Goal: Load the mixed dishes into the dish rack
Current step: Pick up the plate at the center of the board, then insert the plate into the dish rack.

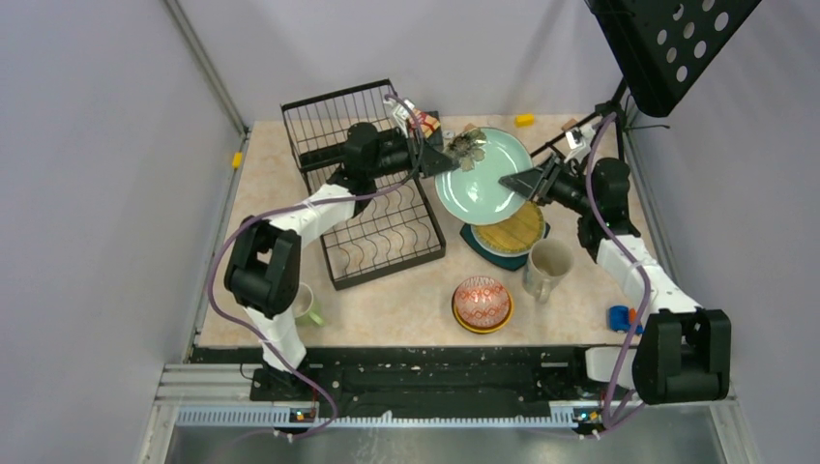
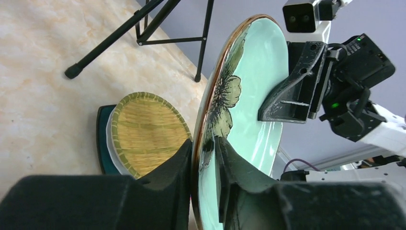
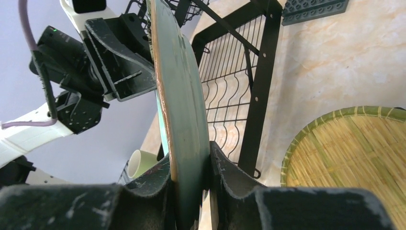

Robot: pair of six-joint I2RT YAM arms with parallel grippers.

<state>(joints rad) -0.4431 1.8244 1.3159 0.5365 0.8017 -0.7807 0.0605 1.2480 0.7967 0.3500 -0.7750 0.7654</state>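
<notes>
A pale teal plate with a dark flower (image 1: 481, 179) (image 2: 249, 86) (image 3: 184, 96) hangs on edge in the air, right of the black wire dish rack (image 1: 382, 232) (image 3: 258, 72). My left gripper (image 1: 440, 159) (image 2: 203, 143) is shut on its left rim, by the flower. Opposite it, my right gripper (image 1: 517, 181) (image 3: 191, 155) is shut on the right rim. Below lies a plate stack topped by a cream-yellow plate (image 1: 512, 232) (image 2: 146, 132) (image 3: 354, 158). A cream mug (image 1: 547, 268), a red-patterned bowl (image 1: 482, 302) and a light-green mug (image 1: 307, 304) stand on the table.
A black music stand (image 1: 667, 43) rises at the back right, its tripod legs (image 2: 143, 28) on the table behind the plates. A blue toy car (image 1: 621, 317) lies by the right arm. Small yellow blocks (image 1: 524, 120) sit near the back edge.
</notes>
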